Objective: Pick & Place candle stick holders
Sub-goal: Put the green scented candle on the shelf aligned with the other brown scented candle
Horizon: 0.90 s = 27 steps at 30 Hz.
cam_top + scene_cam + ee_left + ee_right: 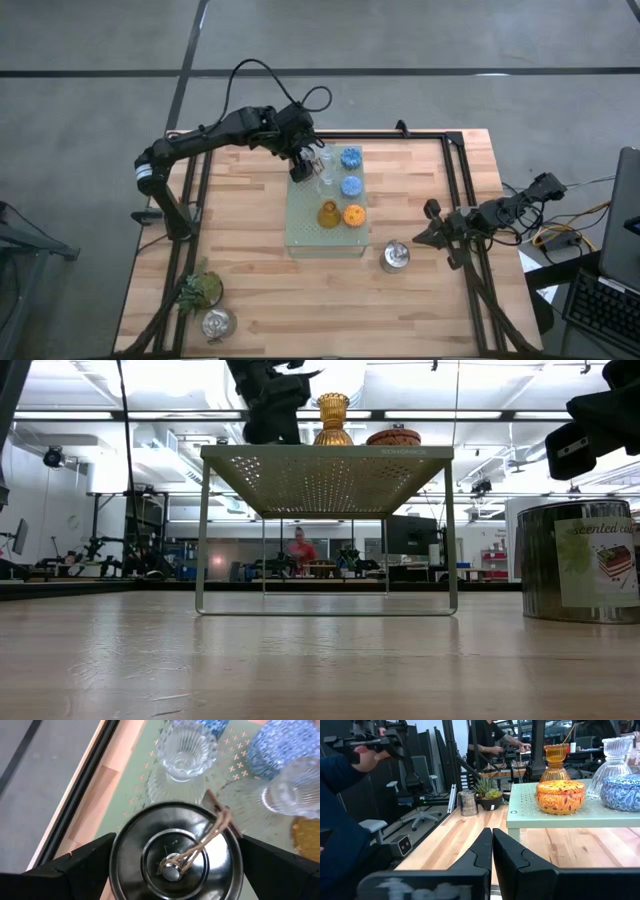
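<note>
A pale green perforated board (300, 235) stands raised on thin legs in the middle of the table. On it are two blue holders (351, 157), an orange one (354, 215), an amber one (328, 213) and two clear glass ones (187, 750). My left gripper (302, 165) is open over the board's far left corner. A shiny silver holder (175, 855) with a twine tag sits between its fingers. Two more silver holders stand on the table (395, 257) (217, 323). My right gripper (492, 840) waits shut at the table's right edge. My left gripper's open fingers (85, 865) stand close on either side of the silver holder's round wall (117, 870). I cannot tell whether they touch it. They slant down from the table's left. The holder is upright, lid up, over the board's corner.
A potted green succulent stands near the table's near left corner beside one silver holder. Black rails run along the table's left, far and right edges. A laptop and cables lie off the right edge. People show in the room beyond.
</note>
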Motion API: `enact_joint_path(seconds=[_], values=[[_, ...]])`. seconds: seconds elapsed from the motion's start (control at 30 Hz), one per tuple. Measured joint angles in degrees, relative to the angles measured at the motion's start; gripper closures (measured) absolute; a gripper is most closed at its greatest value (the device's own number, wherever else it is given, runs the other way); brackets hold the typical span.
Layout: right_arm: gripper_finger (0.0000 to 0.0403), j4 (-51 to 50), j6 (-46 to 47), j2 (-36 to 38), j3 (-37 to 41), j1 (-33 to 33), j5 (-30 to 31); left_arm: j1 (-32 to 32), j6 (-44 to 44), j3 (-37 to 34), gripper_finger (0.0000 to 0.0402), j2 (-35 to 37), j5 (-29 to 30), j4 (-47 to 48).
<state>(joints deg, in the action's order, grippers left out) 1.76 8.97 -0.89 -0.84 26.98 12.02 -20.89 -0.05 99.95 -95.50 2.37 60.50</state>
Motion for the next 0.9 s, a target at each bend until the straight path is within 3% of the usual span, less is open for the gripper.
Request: enact_joint_path(seconds=[0.6, 0.9], values=[[0.0394, 0.0, 0.0, 0.0, 0.0, 0.0, 0.0, 1.4, 1.4, 10.7, 0.0002, 1.2, 0.1, 4.4], [0.0394, 0.0, 0.0, 0.0, 0.0, 0.0, 0.0, 2.3, -2.5, 7.9, 0.0002, 8.7, 0.3, 6.6]])
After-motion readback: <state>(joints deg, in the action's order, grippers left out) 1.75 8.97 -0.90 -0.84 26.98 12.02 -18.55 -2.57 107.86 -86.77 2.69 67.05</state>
